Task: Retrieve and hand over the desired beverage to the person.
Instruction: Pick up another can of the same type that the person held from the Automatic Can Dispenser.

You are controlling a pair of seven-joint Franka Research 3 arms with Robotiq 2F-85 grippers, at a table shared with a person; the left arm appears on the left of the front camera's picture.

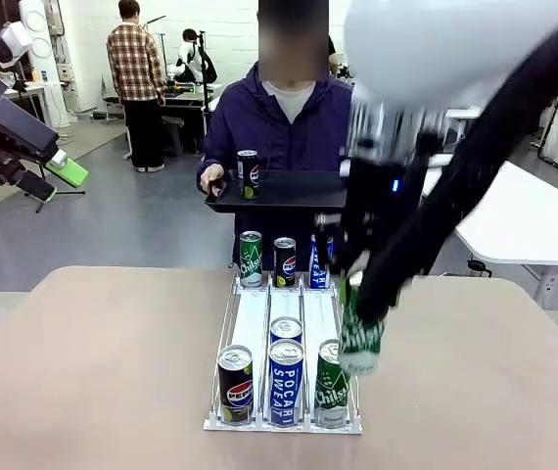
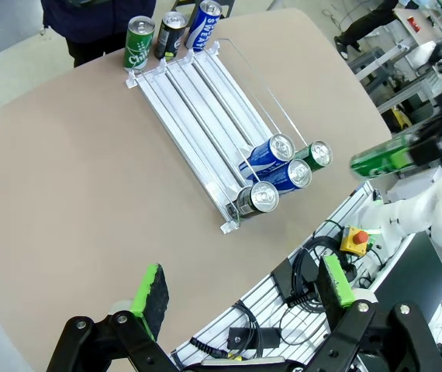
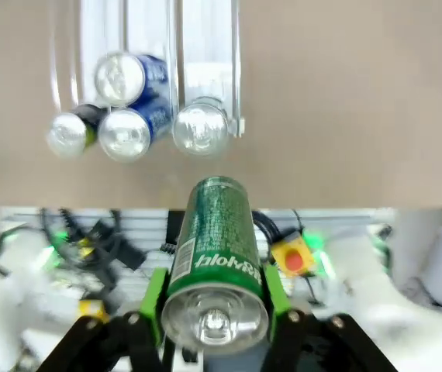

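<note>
Above the table, at about four o'clock from the rack, right gripper clamped on a green can, held clear of the tabletop, blurred. From the right wrist, same can pinched between green pads, rack cans below. At twelve o'clock, person in purple jacket holding a black tray carrying one Pepsi can. At ten o'clock, high off the table, left gripper spread wide, gripping nothing.
</note>
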